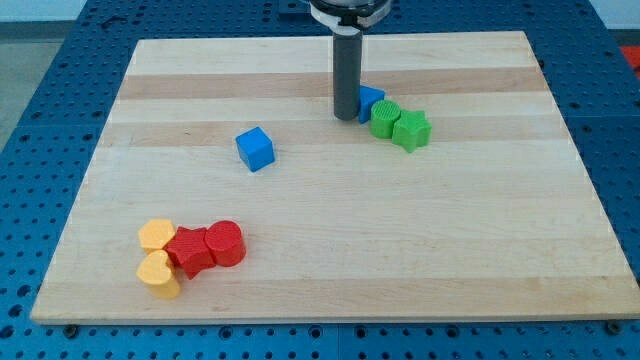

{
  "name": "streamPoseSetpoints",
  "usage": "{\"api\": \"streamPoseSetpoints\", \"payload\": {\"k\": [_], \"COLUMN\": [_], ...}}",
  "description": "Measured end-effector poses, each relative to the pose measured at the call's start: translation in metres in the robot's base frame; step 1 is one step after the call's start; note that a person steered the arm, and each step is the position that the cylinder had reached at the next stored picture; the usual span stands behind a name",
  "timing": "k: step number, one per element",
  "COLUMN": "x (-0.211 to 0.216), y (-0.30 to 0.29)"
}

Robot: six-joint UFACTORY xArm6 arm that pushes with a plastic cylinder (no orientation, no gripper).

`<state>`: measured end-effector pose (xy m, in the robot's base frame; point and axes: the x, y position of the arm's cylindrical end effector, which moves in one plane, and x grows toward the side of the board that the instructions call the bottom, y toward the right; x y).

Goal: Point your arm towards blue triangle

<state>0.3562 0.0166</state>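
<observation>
The blue triangle lies near the view's top centre, partly hidden behind my rod. My tip rests on the board right at the triangle's left side, touching or nearly touching it. A green cylinder-like block and a green star block sit just right of and below the triangle, close against it.
A blue cube stands left of centre. At the view's lower left lie a cluster of two yellow blocks, a red star-like block and a red cylinder. The wooden board sits on a blue perforated table.
</observation>
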Motion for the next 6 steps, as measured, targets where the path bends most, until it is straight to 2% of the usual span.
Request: {"api": "streamPoseSetpoints", "payload": {"k": [2, 3, 4, 5, 6], "x": [0.0, -0.01, -0.029, -0.091, -0.099], "y": [0.0, -0.039, -0.051, -0.039, -0.034]}}
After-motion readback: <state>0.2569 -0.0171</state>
